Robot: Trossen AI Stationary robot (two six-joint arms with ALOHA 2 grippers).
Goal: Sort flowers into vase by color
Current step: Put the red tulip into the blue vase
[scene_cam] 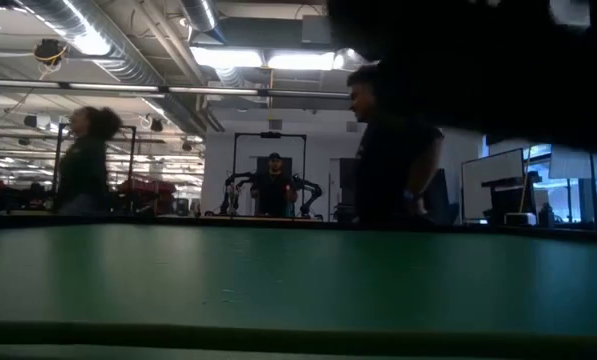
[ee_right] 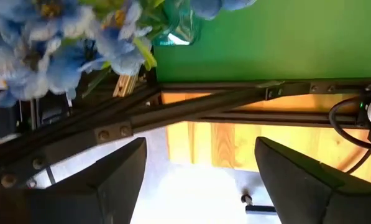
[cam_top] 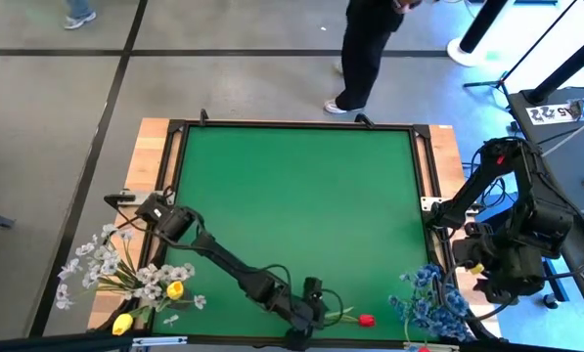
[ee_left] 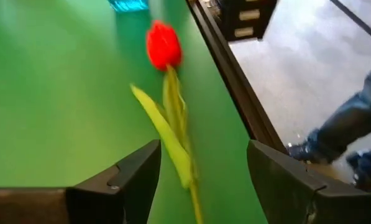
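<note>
**A:** Where's the left claw (cam_top: 316, 311) now?

**B:** Low over the tabletop (cam_top: 292, 186), close to its near edge. Its fingers are spread, and the red tulip (ee_left: 163, 45) lies flat with its stem (ee_left: 176, 124) running between them. Nothing is gripped yet.

**A:** And the right claw (ee_right: 197, 171)?

**B:** Parked off the tabletop's right side, fingers apart, empty. The blue flowers (cam_top: 430, 298) stand at the near right corner; white sprays (cam_top: 106, 264) and yellow tulips (cam_top: 174, 289) sit at the near left.

**A:** So how should the pick go?

**B:** I'd say close on the stem, not the leaf (ee_left: 163, 140) beside it; the leaf is floppy and would likely slip. Keep the stem centred between the fingers before closing, and come down far enough that the tips reach under it.

**A:** Any risk?

**B:** The tulip lies near the frame (ee_left: 232, 68), so a sideways nudge could roll it off the edge. Lift straight up before carrying it. The vase for red ones is the one with the blue flowers.
</note>
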